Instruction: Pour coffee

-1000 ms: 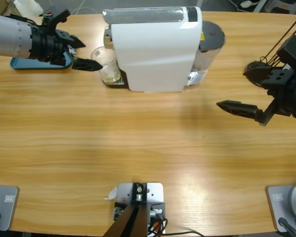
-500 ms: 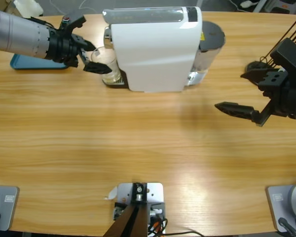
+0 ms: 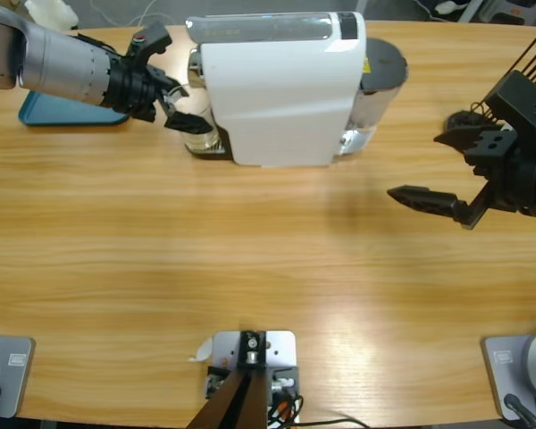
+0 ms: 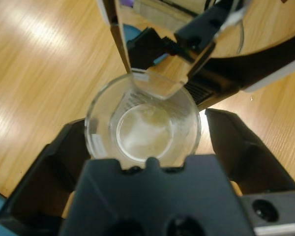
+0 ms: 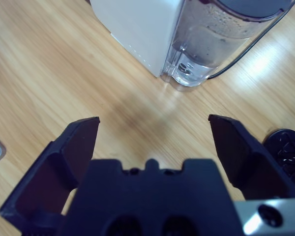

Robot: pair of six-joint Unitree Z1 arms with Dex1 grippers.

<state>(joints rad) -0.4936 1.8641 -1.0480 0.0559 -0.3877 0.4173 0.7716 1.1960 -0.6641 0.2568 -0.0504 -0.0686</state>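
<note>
A white coffee machine (image 3: 277, 89) stands at the back middle of the table. A clear glass cup (image 3: 203, 136) sits on its drip tray under the metal spout (image 4: 157, 81). The cup (image 4: 142, 130) looks empty, with only a pale film at the bottom. My left gripper (image 3: 186, 107) reaches in from the left and is open, with one black jaw on each side of the cup (image 4: 147, 123). My right gripper (image 3: 424, 165) hovers open over bare wood to the right of the machine, holding nothing (image 5: 155, 120).
The machine's clear water tank (image 3: 380, 80) with a grey lid sits on its right end (image 5: 221, 39). A blue tray (image 3: 62, 114) lies at the back left under the left arm. A black round ribbed object (image 5: 285, 147) and thin black rods (image 3: 527, 63) are at the far right.
My left gripper has moved right toward the machine, and its jaws now stand on either side of the cup. The right gripper has barely shifted.
</note>
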